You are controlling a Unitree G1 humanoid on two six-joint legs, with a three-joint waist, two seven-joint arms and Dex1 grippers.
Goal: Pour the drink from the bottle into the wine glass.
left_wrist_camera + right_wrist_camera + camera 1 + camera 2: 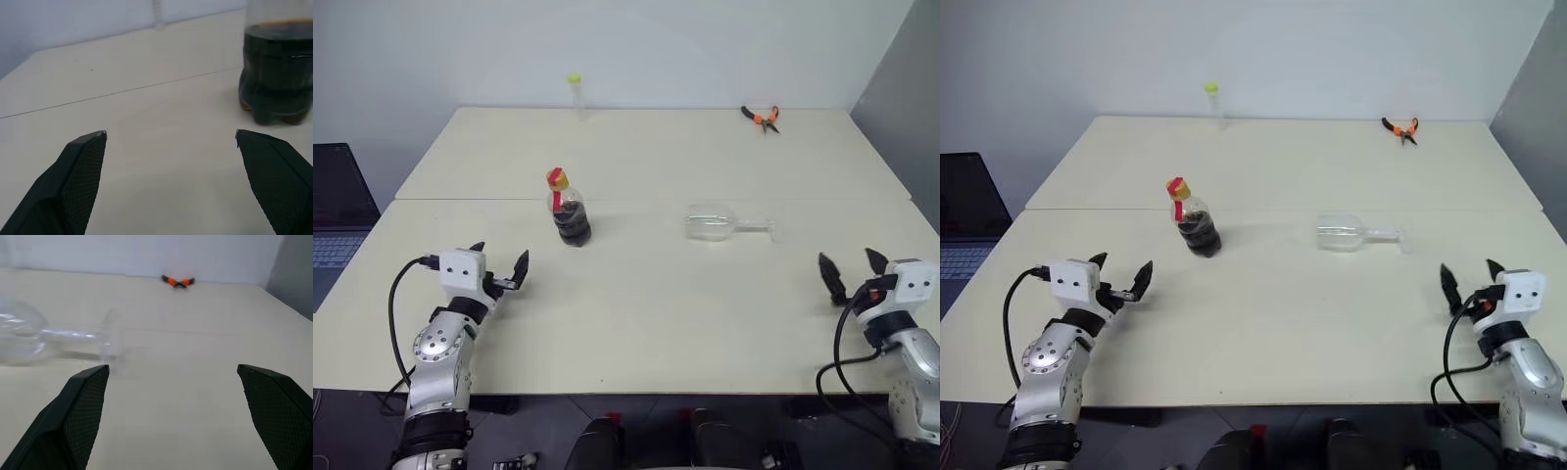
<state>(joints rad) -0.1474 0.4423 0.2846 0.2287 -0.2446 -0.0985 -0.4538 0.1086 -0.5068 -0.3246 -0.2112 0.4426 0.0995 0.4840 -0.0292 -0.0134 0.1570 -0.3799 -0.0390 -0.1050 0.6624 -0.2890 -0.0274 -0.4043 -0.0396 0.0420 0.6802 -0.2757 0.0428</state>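
The bottle point(570, 209) stands upright left of the table's middle, with a yellow cap, a red neck label and the dark drink point(276, 68) filling its rounded base. The wine glass point(724, 225) lies on its side right of the middle, bowl toward the bottle, foot point(111, 340) pointing right. My left gripper point(499, 262) hovers open near the front left, short of the bottle. Near the front right, my right gripper point(848, 266) is open too, nothing between its fingers, with the glass ahead and to its left.
A slim clear tube point(576, 93) with a yellow-green cap stands at the table's far edge. Orange-handled pliers point(762, 117) lie at the far right. A laptop point(337, 211) sits off the table's left side. A seam point(646, 200) runs across between two tabletops.
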